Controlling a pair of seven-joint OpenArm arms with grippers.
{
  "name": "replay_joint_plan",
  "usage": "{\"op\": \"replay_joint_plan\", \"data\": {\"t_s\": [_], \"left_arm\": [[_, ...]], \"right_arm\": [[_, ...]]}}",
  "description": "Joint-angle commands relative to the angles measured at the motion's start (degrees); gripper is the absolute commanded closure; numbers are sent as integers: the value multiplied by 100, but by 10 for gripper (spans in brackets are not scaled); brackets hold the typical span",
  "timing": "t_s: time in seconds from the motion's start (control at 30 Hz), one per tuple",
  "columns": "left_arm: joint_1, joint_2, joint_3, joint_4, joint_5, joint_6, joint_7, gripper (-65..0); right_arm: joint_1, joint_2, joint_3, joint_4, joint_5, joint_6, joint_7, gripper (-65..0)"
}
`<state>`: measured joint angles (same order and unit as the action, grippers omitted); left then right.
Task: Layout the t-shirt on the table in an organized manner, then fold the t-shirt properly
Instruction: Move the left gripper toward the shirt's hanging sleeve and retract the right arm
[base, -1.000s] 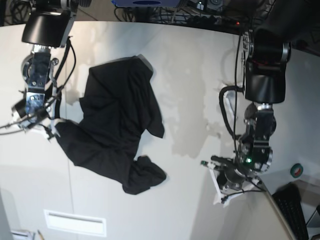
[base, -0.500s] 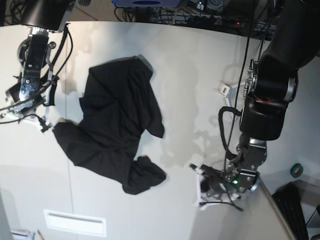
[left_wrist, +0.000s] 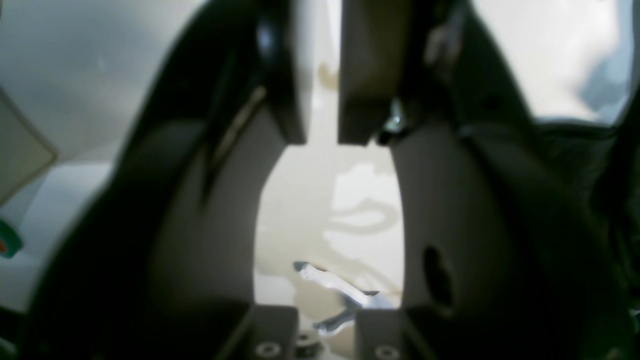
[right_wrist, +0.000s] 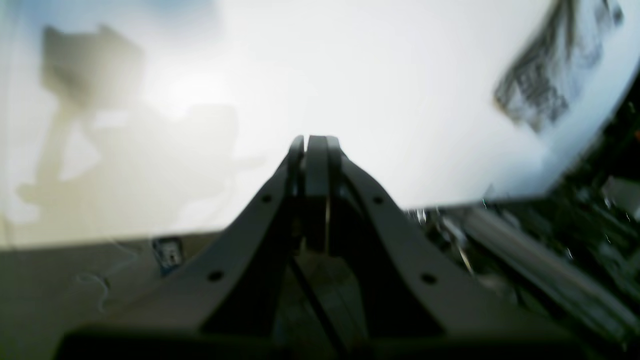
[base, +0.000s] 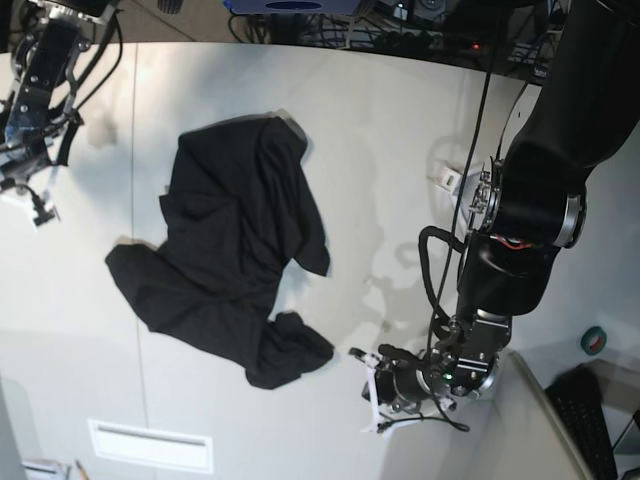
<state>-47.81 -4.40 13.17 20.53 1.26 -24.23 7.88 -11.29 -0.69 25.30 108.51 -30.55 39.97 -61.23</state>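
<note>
Crumpled black cloth t-shirt (base: 235, 250) sat alone on the big off-white desk (base: 380, 170)

Nearest the camera, the left gripper (base: 373, 398) hovered low just off the shirt's bottom lump, jaws cracked slightly apart, holding nothing. Way back at the far corner, the right gripper (base: 40, 208) had its jaws pressed together, empty too.

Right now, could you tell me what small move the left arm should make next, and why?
Probably ease the left gripper sideways toward the t-shirt's bunched lower corner and open wider. The shirt lies crumpled and ungripped on the table, the left jaws show only a narrow gap, and the right gripper is shut, well clear.
</note>
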Motion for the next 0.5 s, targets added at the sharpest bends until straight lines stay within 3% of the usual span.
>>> {"op": "replay_joint_plan", "data": {"t_s": [0.0, 0.1, 0.2, 0.33, 0.4, 0.47], "left_arm": [[-252, 84, -20, -10, -7, 45, -168, -53], [-225, 146, -29, -159, -51, 124, -212, -53], [-120, 172, -20, -185, -51, 713, -441, -53], [-85, 260, -20, -388, -51, 915, -819, -53], [-58, 260, -20, -511, -51, 1276, -1047, -51], [47, 278, 15, -616, -42, 1407, -1241, -51]], "right_arm": [[-54, 29, 6, 213, -9, 3, 35, 0], [-264, 12, 24, 477, 0, 3, 35, 0], [-352, 3, 33, 547, -9, 3, 35, 0], [-519, 3, 33, 661, -18, 3, 27, 0], [-625, 3, 41, 696, -18, 3, 27, 0], [-722, 12, 41, 732, -27, 3, 27, 0]]}}
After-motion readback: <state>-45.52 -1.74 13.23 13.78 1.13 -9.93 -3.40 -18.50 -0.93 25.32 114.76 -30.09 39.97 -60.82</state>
